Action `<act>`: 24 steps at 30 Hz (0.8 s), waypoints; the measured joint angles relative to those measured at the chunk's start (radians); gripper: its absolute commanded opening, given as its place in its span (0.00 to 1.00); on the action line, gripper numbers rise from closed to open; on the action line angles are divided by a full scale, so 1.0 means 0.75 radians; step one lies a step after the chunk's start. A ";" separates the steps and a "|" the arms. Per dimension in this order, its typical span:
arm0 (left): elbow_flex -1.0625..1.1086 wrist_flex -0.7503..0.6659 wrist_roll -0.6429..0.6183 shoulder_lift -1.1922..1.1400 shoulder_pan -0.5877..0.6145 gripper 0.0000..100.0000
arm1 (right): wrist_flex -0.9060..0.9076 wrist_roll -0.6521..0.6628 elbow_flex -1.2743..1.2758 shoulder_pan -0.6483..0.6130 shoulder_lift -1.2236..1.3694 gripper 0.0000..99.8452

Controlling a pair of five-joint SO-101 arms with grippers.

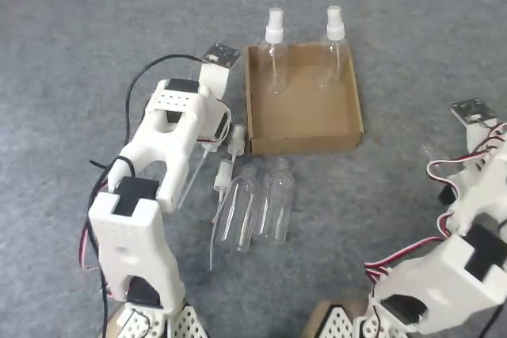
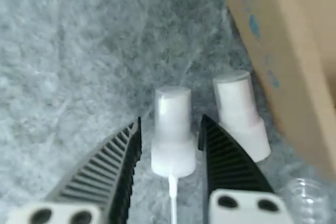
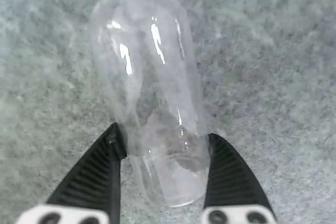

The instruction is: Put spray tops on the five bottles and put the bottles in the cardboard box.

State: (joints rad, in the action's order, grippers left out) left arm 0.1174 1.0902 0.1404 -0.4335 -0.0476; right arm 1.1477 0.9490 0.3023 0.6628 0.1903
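The left gripper [image 2: 169,121] stands apart around a spray top [image 2: 172,135] lying on the grey carpet [image 2: 68,51], just beside the cardboard box [image 1: 305,144]. The right gripper [image 3: 164,132] is clamped on the base of an uncapped bottle [image 3: 149,66].

I am white printed plastic with black servos at the joints. A black cable [image 1: 170,56] arcs over my left arm [image 1: 170,136]; red, white and black wires [image 1: 400,256] loop by my right arm [image 1: 467,263]. My left tool [image 2: 170,123] has black ribbed fingers [image 2: 113,166] on white, screw-holed bases.
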 measured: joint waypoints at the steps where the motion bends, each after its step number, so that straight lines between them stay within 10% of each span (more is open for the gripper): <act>1: 0.000 -0.016 0.000 -0.010 0.000 0.13 | 0.002 0.000 0.000 0.000 0.000 0.03; 24: 0.000 0.143 -0.020 0.217 0.053 0.01 | 0.002 -0.012 -0.002 0.012 0.002 0.03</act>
State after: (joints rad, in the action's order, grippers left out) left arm 0.1174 1.1976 0.1250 -0.2708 -0.0077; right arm 1.1492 0.9398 0.3007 0.6720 0.1918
